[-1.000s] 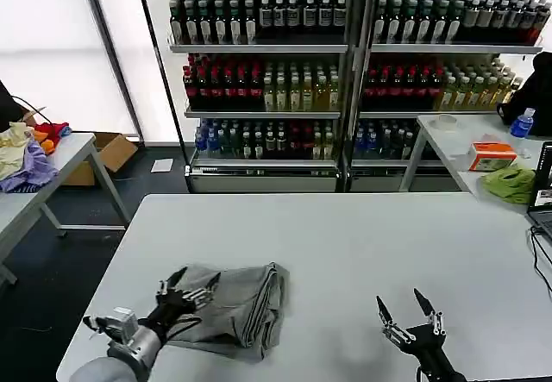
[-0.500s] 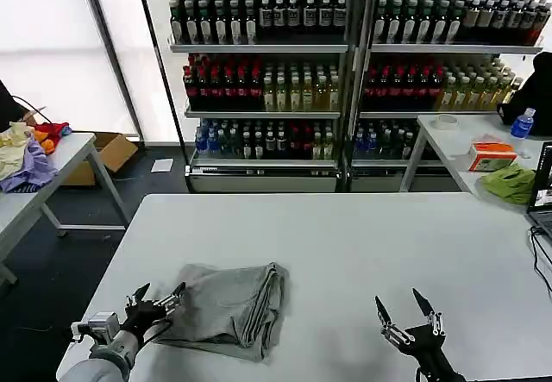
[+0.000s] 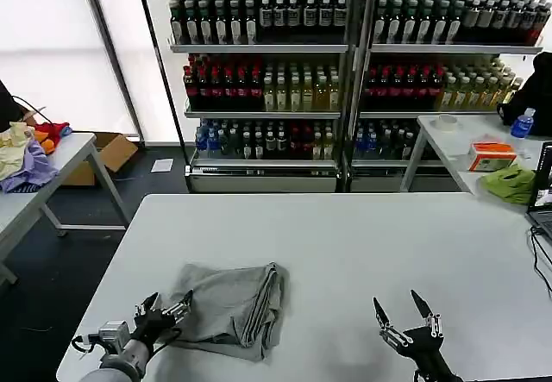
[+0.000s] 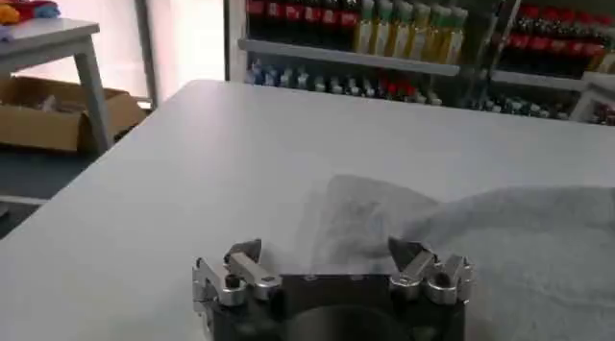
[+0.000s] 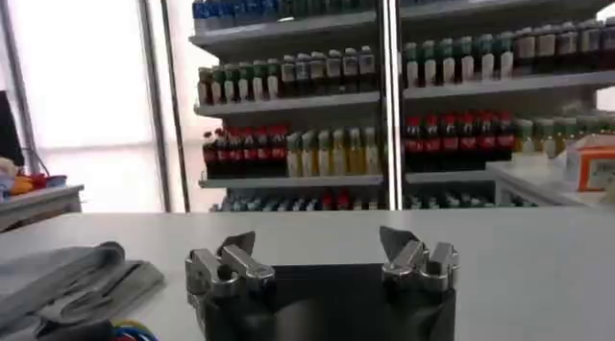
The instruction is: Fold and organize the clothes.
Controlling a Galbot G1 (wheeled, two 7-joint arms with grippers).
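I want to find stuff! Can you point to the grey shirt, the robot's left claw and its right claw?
grey shirt (image 3: 228, 306), head view, middle of the folded cloth.
left gripper (image 3: 167, 306), head view, between its open fingertips.
right gripper (image 3: 398, 306), head view, between its open fingertips.

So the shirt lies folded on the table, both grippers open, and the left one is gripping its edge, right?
Not quite. The head view shows the left gripper open beside the shirt, clamping nothing. The rest holds: the shirt lies folded on the table, and the right gripper is open.
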